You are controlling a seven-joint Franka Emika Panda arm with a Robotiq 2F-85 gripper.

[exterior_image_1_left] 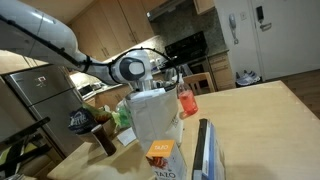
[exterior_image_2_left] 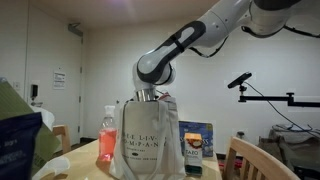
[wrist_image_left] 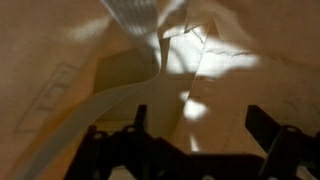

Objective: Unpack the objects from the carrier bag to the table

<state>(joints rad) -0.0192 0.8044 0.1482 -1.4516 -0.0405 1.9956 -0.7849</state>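
**Carrier bag** [exterior_image_2_left: 145, 148]: cream cloth with dark lettering. It stands upright on the wooden table [exterior_image_1_left: 262, 112], at lower centre in both exterior views.

**Gripper** [wrist_image_left: 200, 128]: inside the mouth of the bag. In the wrist view its two dark fingers [wrist_image_left: 266, 128] show along the bottom edge, spread well apart and released. Only pale fabric lies beyond them. The light there is dim, so any contents below cannot be made out.

**Strap** [wrist_image_left: 135, 25]: pale band hanging from top centre of the wrist view.

**Red bottle** [exterior_image_2_left: 107, 135]: upright, just beside the bag, left of centre.

**Blue packet** [exterior_image_2_left: 195, 142]: upright, just beside the bag, right of centre.

**Orange box** [exterior_image_1_left: 160, 152]: on the table at bottom centre, near the bag's base.
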